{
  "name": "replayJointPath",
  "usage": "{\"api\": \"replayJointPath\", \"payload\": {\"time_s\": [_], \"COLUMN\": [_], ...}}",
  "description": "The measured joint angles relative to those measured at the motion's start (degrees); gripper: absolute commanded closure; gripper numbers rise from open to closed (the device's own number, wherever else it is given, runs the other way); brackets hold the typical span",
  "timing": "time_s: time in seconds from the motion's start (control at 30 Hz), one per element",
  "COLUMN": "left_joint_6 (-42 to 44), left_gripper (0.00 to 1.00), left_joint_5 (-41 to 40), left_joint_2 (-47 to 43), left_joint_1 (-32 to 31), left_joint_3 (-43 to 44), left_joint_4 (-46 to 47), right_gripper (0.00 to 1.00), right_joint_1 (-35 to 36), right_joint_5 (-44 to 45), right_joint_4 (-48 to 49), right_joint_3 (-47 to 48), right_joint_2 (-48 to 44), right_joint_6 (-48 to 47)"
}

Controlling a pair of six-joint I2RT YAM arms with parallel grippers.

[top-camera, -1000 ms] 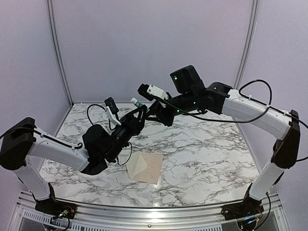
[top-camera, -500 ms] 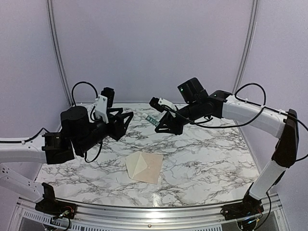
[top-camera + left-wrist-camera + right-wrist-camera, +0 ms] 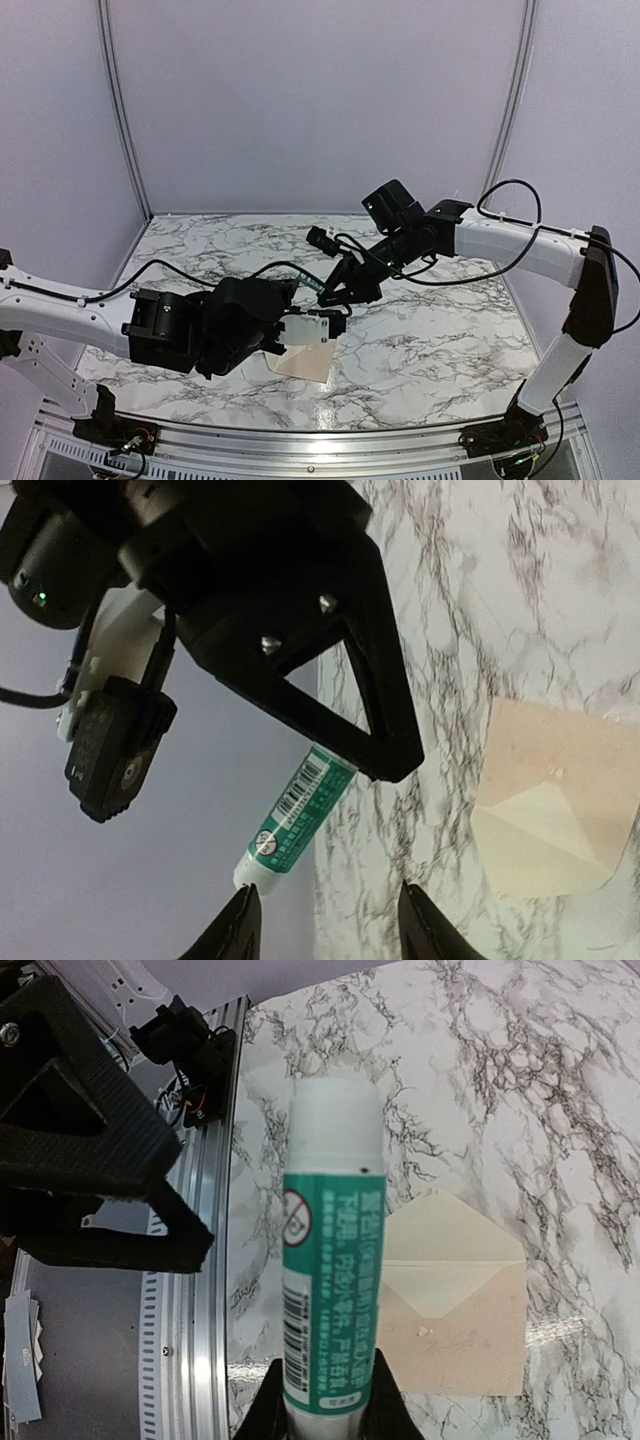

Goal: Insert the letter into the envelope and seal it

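The envelope [image 3: 455, 1310] lies flat on the marble table [image 3: 450, 320] with its triangular flap open, cream inside and peach outside. In the top view my left wrist partly covers the envelope [image 3: 312, 362]. No separate letter shows; it is hidden. My right gripper [image 3: 325, 1400] is shut on a green-and-white glue stick [image 3: 333, 1260], holding it in the air above the envelope. My left gripper [image 3: 328, 900] is open, and one fingertip sits right at the white cap end of the glue stick [image 3: 295, 815]. The cap is not between the jaws.
The table's aluminium front rail [image 3: 190, 1290] runs well in front of the left gripper [image 3: 90, 1180]. Both wrists crowd the air over the table's middle, right gripper [image 3: 345, 285] about level with left gripper [image 3: 335, 317]. Pale enclosure walls stand at the back and sides.
My left arm swung from high on the left down to the middle, in front of the glue stick. My right gripper dropped lower and nearer, still holding the stick. The envelope stayed put.
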Motion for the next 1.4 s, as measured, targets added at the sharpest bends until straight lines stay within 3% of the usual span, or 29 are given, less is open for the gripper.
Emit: {"api": "replayJointPath", "payload": {"time_s": [0.2, 0.4, 0.9, 1.0, 1.17, 1.3, 1.4], "left_joint_6": [13.9, 21.9, 28.7, 29.3, 27.0, 19.7, 9.2], "left_gripper": [0.51, 0.53, 0.88, 0.96, 1.0, 1.0, 1.0], "left_joint_5": [-7.1, -9.6, -10.4, -10.8, -10.8, -10.7, -9.0], "left_joint_2": [0.7, 0.9, 3.0, 3.7, 4.2, 4.2, 4.2], "left_joint_1": [-0.7, -0.9, -0.9, -0.9, -0.7, -0.2, 0.0], "left_joint_3": [-4.3, -7.1, -8.5, -8.8, -8.8, -8.8, -8.4], "left_joint_4": [6.6, 12.7, 19.3, 19.9, 20.6, 21.0, 18.6], "right_gripper": [0.91, 0.91, 0.9, 0.81, 0.54, 0.45, 0.39], "right_joint_1": [1.5, 2.3, 2.4, 2.4, 1.9, -0.9, -5.3], "right_joint_5": [-1.7, -3.1, -5.1, -5.0, -5.5, -5.5, -4.6], "right_joint_4": [-0.7, -1.2, -3.6, -4.3, -5.3, -8.0, -10.6], "right_joint_3": [-1.4, -1.4, -1.4, -1.4, -0.9, 1.6, 5.2], "right_joint_2": [0.0, 0.0, 0.3, 0.6, 0.7, -0.2, -1.8], "right_joint_6": [0.2, 0.2, 0.0, 0.0, -1.2, -4.1, -8.1]}}
